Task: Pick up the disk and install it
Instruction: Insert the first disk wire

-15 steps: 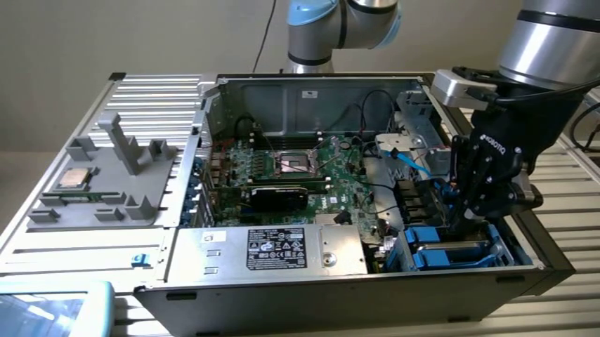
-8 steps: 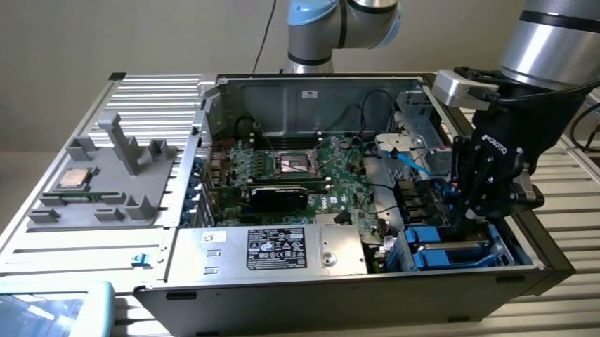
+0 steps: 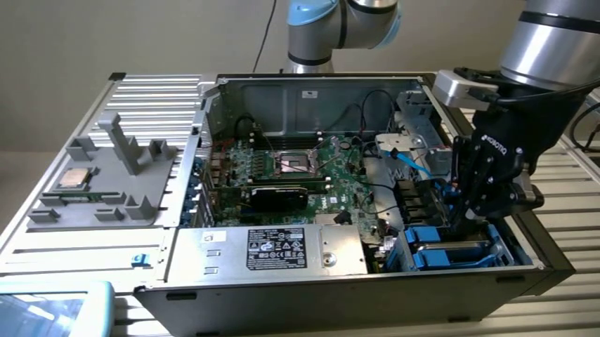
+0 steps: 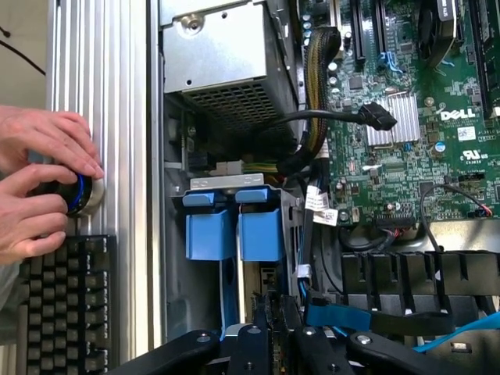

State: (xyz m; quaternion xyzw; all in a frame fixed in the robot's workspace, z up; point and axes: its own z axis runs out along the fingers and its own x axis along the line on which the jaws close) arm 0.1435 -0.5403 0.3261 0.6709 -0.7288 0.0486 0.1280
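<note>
1. Firstly, beside the computer case (image 3: pixel 328 298), off its side toward the exterior view's left, a grey tray (image 3: pixel 112 175) lies on the slatted metal table (image 3: pixel 84 253). A small square silver chip (image 3: pixel 75 179) sits in the tray.
2. Inside the case, on its floor near the middle, the green motherboard (image 3: pixel 319 172) lies flat. Black cables run over it.
3. Against the case's front wall, a silver box (image 3: pixel 272 249) with a black label rests just in front of the motherboard.
4. In the case's front corner toward the exterior view's right is the drive bay (image 3: pixel 511 256). The disk (image 3: pixel 448 256) sits down in this bay, its bright blue frame and a strip of grey metal showing.
5. Above that same corner of the case, the black pincer (image 3: pixel 466 223) hangs down into the drive bay, directly over the disk. Whether it touches the disk I cannot tell. The pincer is nearly shut, but I also cannot tell whether it is holding anything.
6. In the wrist view, the pincer (image 4: pixel 271 312) points at two blue tabs (image 4: pixel 234 226) standing side by side inside the case. Which tab belongs to the disk cannot be told.
7. Outside the case wall, one hand (image 4: pixel 43 141) and another hand (image 4: pixel 31 223) close around a black knob (image 4: pixel 78 191) with a blue ring. A dark keyboard (image 4: pixel 66 305) lies just beside the knob.
</note>
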